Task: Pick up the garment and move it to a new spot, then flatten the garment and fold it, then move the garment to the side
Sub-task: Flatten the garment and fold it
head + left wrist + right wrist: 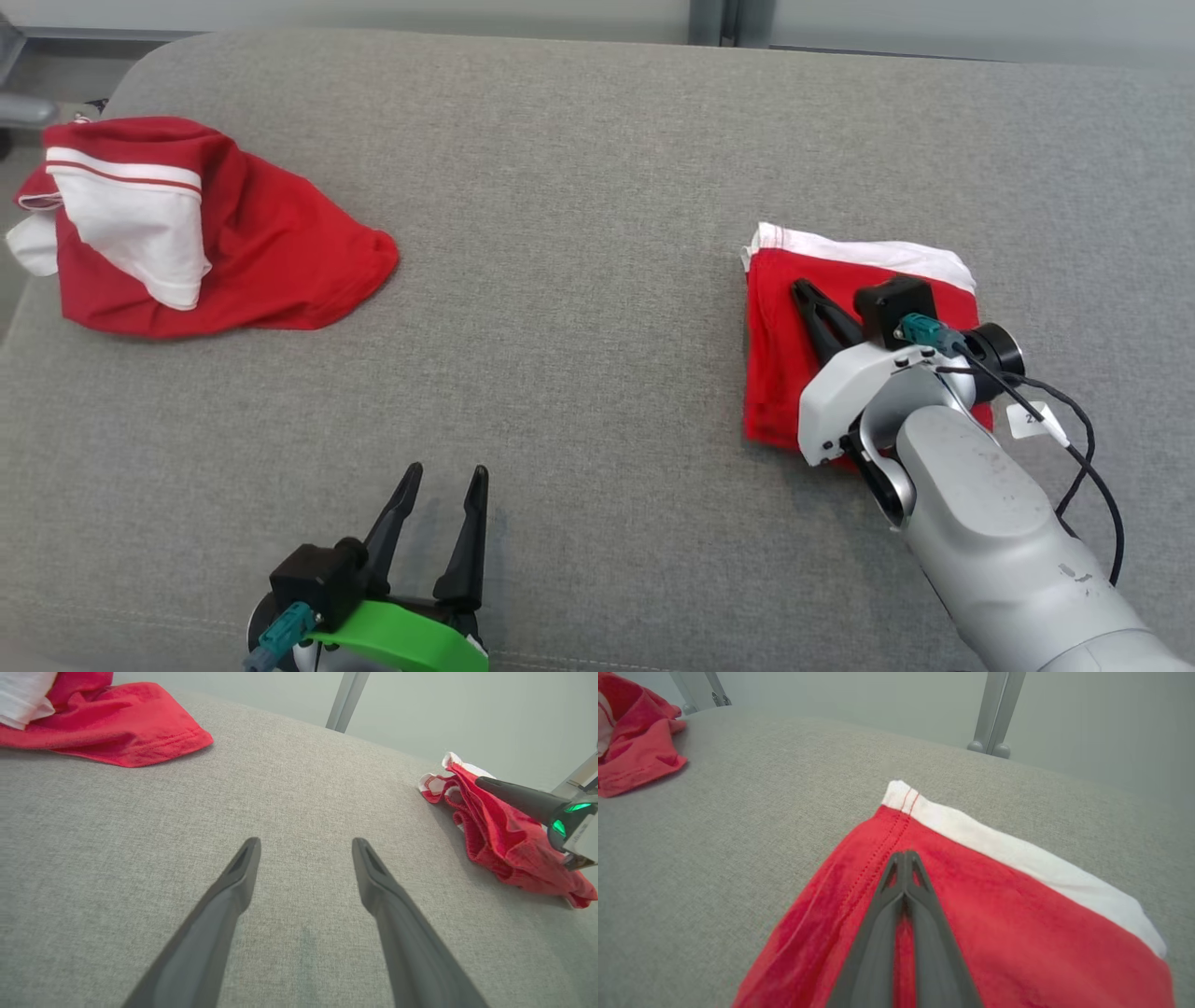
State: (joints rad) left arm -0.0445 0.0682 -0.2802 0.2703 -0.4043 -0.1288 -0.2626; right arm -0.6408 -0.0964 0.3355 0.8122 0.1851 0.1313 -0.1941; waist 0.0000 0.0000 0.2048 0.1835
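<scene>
Grey cushion (597,168): a broad padded surface that carries both pieces of cloth.
Crumpled garment (280,261): red with white panels, in a loose heap at the far left edge, well apart from both arms.
Folded garment (773,373): a compact red rectangle on the right side, its white band (868,250) along the far edge. It looks already folded, so the step in hand is probably the shift to the side.
Right gripper (801,289): fingers pressed together with no cloth pinched between them. They lie along the top of the folded garment (1017,914) and point at its far left corner. From the left wrist view it seems to rest on the fabric, though I cannot be sure of contact.
Left gripper (446,474): fingers spread wide, holding nothing, over bare cushion near the front edge, between the two garments.
Deciding relation: the folded garment lies directly under the right gripper, so that arm is much the nearer. The left gripper has it well off to its right (504,849). A sideways slide or a re-grip at an edge would fall to the right arm.
</scene>
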